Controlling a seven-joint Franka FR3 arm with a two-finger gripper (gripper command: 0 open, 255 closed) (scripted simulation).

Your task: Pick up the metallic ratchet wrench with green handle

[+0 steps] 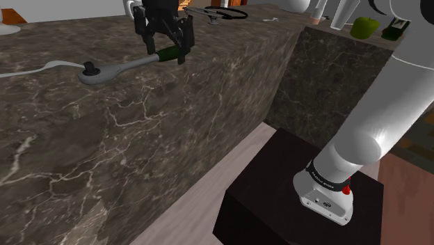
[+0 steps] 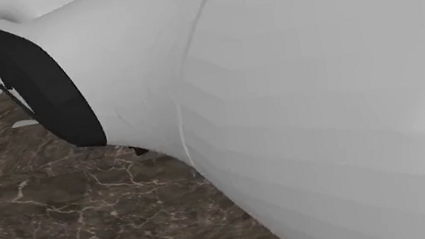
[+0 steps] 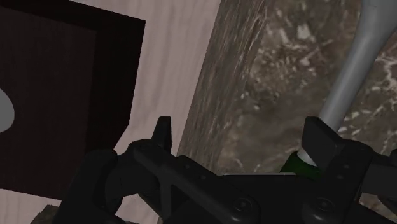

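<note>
The ratchet wrench (image 1: 115,68) lies flat on the dark marble counter (image 1: 139,132), with its metal head toward the shoulder view's left and its green handle (image 1: 167,55) toward the right. My gripper (image 1: 165,50) is lowered over the green handle, one black finger on each side of it. In the wrist view the gripper (image 3: 242,137) is open, with its fingers (image 3: 164,130) wide apart. The grey shaft (image 3: 347,76) and the green handle (image 3: 300,167) sit close to one finger, and nothing is clasped. My arm covers most of the second exterior view.
The counter's edge drops off just past the handle, with pale floor and the dark stand (image 1: 278,202) below. A white curved object (image 1: 42,67) lies beyond the wrench head. Dark tools (image 1: 222,14) sit at the counter's back. A green object (image 1: 364,26) rests on a farther surface.
</note>
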